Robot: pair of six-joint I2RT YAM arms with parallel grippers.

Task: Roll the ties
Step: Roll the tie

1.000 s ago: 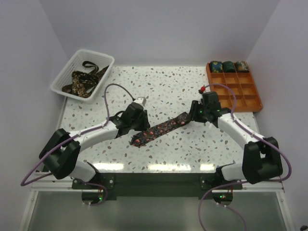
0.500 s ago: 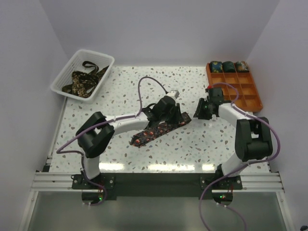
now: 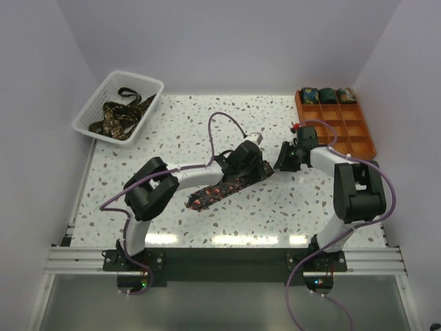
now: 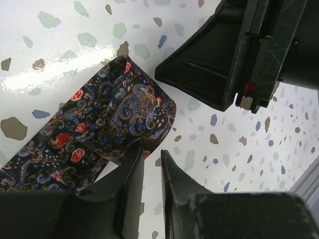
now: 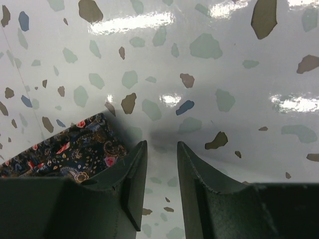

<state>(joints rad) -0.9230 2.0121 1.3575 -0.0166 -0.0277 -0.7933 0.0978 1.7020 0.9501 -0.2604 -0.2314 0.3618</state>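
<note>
Speckled table [image 3: 207, 131]: tie [image 3: 215, 192] flat at centre, basket [image 3: 93, 103] far-left, tray [image 3: 351, 131] far-right.

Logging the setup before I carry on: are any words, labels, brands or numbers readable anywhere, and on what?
No text is readable in any view.
The tie has only a paisley print, no label showing.
The orange tray has no lettering.
The white basket has no lettering.

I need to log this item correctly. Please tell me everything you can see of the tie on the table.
The tie is a long narrow strip of dark fabric with a small red, blue and tan paisley print. It lies unrolled on the speckled table, slanting from near left to far right. Its far end looks folded over, by the left gripper; contact is unclear.
</note>
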